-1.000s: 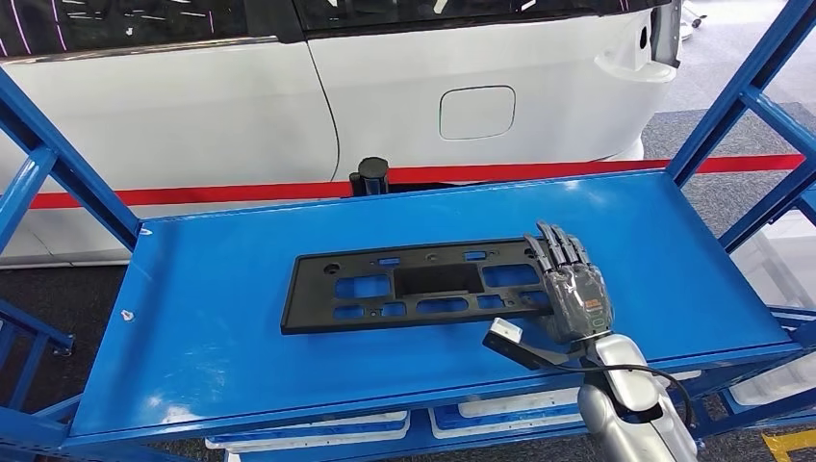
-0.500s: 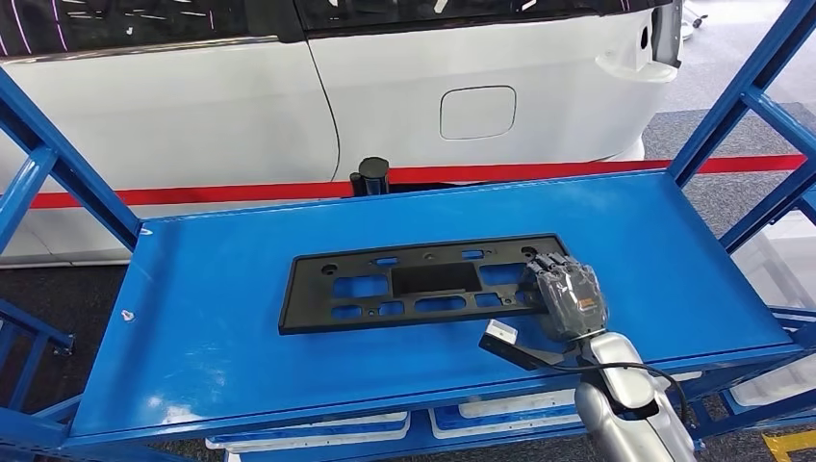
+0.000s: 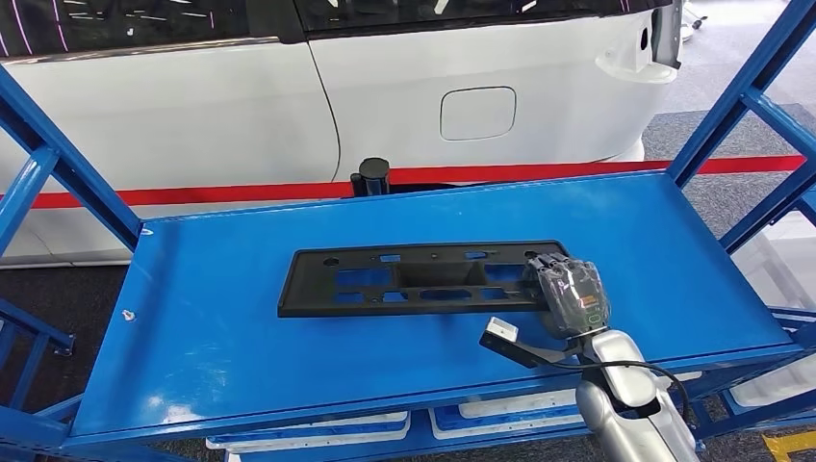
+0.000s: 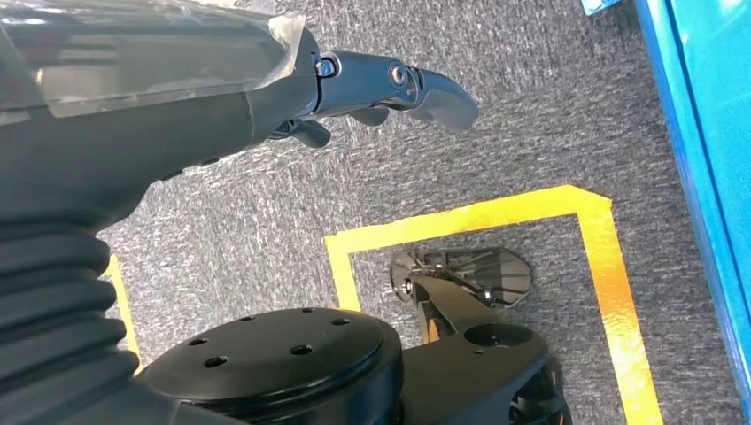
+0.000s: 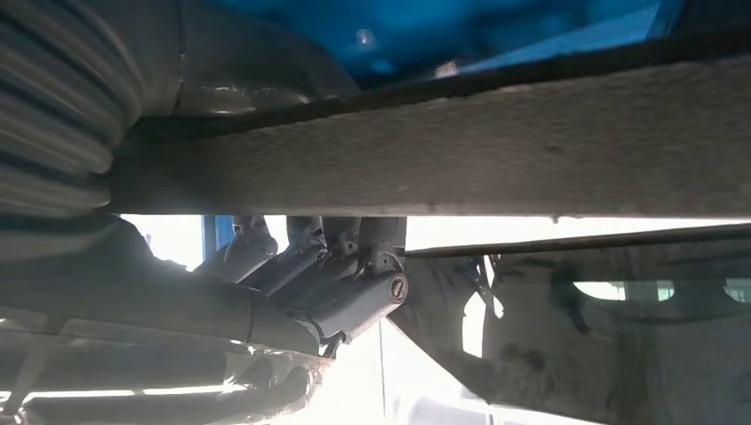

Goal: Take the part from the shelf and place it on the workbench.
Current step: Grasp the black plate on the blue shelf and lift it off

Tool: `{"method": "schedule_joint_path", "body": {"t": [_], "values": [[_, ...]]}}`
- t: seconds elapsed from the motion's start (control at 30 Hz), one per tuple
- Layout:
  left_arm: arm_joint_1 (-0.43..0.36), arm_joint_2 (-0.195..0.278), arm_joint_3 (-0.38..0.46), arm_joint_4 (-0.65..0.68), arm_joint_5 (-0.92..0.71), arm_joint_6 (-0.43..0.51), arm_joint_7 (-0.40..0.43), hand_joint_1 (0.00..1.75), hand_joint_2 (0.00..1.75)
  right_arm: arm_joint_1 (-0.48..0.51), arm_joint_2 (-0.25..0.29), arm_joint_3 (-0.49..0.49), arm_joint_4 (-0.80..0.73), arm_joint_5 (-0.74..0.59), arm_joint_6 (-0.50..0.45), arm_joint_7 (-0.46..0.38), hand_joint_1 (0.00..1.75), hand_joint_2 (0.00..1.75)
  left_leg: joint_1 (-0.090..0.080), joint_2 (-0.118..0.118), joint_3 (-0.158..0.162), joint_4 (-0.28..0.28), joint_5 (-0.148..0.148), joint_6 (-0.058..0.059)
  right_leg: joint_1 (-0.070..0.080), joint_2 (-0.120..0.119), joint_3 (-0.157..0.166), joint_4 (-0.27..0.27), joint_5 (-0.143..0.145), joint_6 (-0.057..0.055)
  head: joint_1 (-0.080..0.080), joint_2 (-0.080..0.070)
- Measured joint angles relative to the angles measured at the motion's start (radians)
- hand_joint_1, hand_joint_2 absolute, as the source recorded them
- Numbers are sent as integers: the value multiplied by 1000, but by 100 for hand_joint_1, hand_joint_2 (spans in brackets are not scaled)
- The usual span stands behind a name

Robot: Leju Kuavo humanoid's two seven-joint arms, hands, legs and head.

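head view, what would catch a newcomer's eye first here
The long black plastic panel with cut-outs lies across the middle of the bright blue metal shelf, its near edge tilted up. The robot's right hand grips the panel's right end, fingers curled over it. Behind the shelf stands a white car body with a fuel-flap outline, with a red stripe along its foot.

Blue shelf (image 3: 221,318), black part (image 3: 414,279) on it
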Motion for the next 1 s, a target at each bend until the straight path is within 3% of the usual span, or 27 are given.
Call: {"method": "schedule_joint_path", "body": {"t": [1.0], "values": [[0, 0, -11, 0, 9, 36, -9, 0, 175, 50, 1, -22, -57, 4, -62, 16, 166, 175, 0, 0, -2, 0, 0, 0, 0, 0, -1, 0, 0, 0, 0, 0]]}}
